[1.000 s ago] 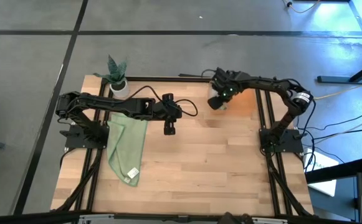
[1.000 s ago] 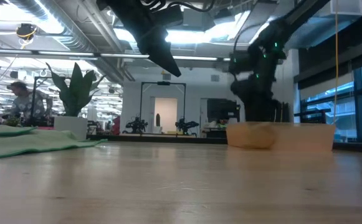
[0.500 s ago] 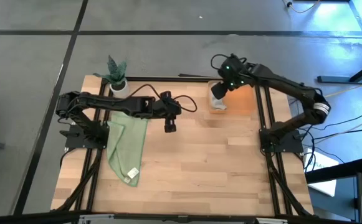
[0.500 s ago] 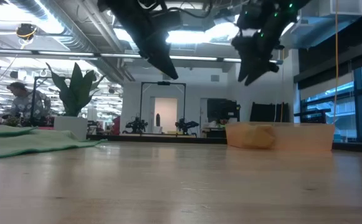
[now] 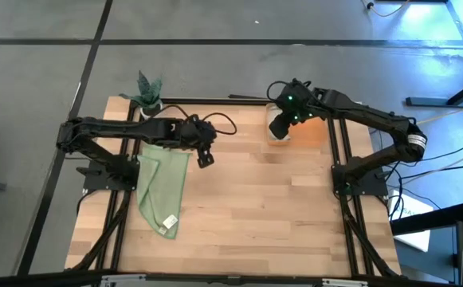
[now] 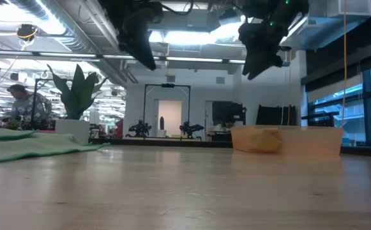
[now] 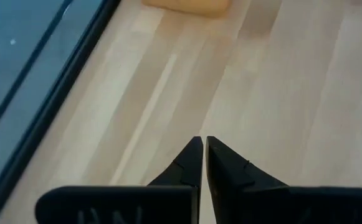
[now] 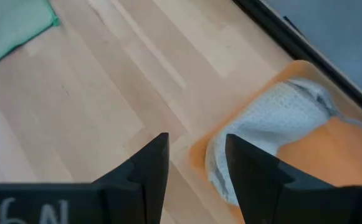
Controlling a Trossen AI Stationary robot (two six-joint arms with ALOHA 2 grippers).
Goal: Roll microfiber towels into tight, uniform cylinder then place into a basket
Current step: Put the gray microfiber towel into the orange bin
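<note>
The right wrist view shows the grey towel (image 8: 274, 134) in the basket (image 8: 342, 149) below the empty, parted right claw (image 8: 196, 163).

A light wooden table (image 5: 247, 207) is carrying three things. The orange basket (image 5: 307, 131) is sitting at its far right corner. Well apart from the basket, the green towel (image 5: 161, 187) is lying flat, and a potted plant (image 5: 150, 97) is standing.
</note>
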